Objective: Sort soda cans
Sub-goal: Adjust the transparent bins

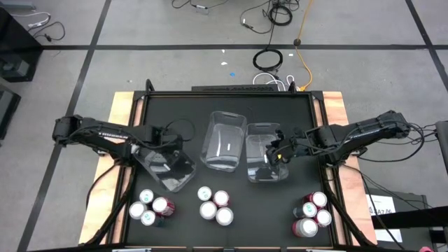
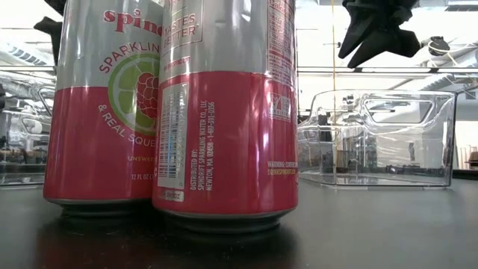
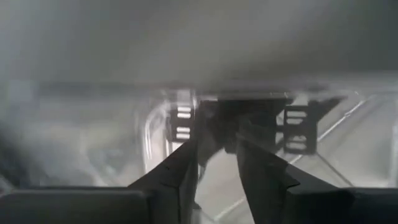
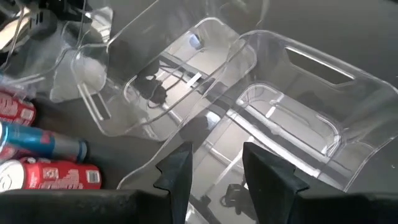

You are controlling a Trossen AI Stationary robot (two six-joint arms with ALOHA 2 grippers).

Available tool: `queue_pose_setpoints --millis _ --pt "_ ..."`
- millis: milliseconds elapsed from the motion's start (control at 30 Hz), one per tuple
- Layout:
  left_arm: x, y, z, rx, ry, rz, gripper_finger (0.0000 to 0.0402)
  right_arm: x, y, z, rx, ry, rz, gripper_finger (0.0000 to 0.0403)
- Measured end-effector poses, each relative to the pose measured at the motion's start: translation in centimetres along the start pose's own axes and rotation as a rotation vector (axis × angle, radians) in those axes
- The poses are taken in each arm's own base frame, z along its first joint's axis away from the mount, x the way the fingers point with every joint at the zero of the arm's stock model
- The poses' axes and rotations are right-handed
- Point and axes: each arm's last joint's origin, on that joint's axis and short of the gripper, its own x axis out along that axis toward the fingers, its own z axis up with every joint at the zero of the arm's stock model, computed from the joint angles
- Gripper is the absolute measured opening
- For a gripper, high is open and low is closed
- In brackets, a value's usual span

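Soda cans stand upright in three clusters near the table's near edge: left [image 1: 150, 208], middle [image 1: 213, 205] and right [image 1: 311, 213]. Two red-pink cans [image 2: 224, 112] fill the low view, and other cans [image 4: 43, 174] show in the right wrist view. Three clear bins lie mid-table. My left gripper [image 1: 166, 145] [image 3: 217, 165] is at the left bin [image 1: 171, 168], its fingers nearly together. My right gripper [image 1: 280, 150] [image 4: 221, 165] hovers open above the right bin [image 1: 266, 161] [image 2: 381, 138], touching nothing. My left gripper is closing at the left bin's far rim [image 1: 162, 150], coming from the table's left. In the wrist view the fingers [image 3: 183, 171] stand close together with clear plastic around them. The exact place of contact is blurred, so I cannot tell the hold.
The middle bin [image 1: 224, 140] lies between the other two, close against the right bin. Wooden boards [image 1: 122, 101] edge the black table top. Cables [image 1: 269, 59] lie on the floor beyond the far edge. Bare table shows between the can clusters.
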Motion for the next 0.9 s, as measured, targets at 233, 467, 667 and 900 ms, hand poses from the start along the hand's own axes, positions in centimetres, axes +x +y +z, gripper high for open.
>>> queue_pose_setpoints --millis 233,467,667,900 --pt "0.9 2.2 2.3 0.119 -0.091 0.001 0.008 0.1 -0.1 0.2 0.037 -0.004 -0.004 0.0132" --pt "1.2 4.4 4.7 0.126 -0.217 -0.011 0.0036 0.1 0.1 0.3 0.064 -0.02 0.018 0.0132" --pt "1.1 5.1 6.3 0.191 -0.347 -0.056 0.001 0.1 0.6 0.6 0.09 -0.044 0.06 0.0132" --pt "1.8 4.9 8.1 0.239 -0.334 -0.09 0.0006 0.3 0.2 0.9 0.162 -0.043 0.035 0.0132"
